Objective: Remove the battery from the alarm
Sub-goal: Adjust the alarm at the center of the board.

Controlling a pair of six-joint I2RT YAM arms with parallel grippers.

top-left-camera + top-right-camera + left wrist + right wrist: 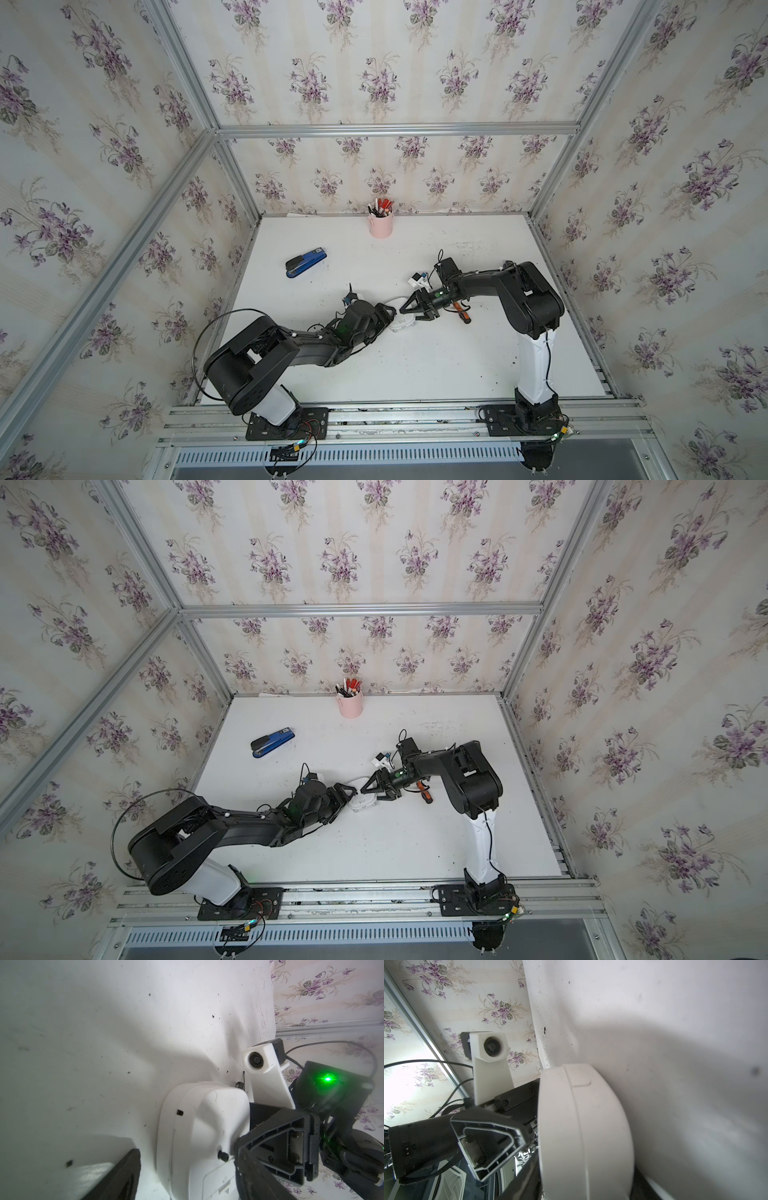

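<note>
The alarm (pixel 402 322) (pixel 365 803) is a white rounded clock at mid-table, back side up, between my two grippers. In the left wrist view its back (pixel 197 1136) shows a small black knob and a closed cover. My left gripper (pixel 390 318) (pixel 187 1178) is open around the alarm, and bare table shows between one finger (pixel 116 1178) and the rim. My right gripper (pixel 409 316) (pixel 581 1184) reaches in from the right, its dark fingers (pixel 521 1180) lying against both sides of the alarm's rim (pixel 583 1126). The battery is hidden.
An orange-handled screwdriver (pixel 462 312) lies under the right arm, its dark tip (pixel 239 1085) just behind the alarm. A blue stapler (pixel 305 262) lies at the left of the table. A pink pen cup (pixel 380 226) stands at the back edge.
</note>
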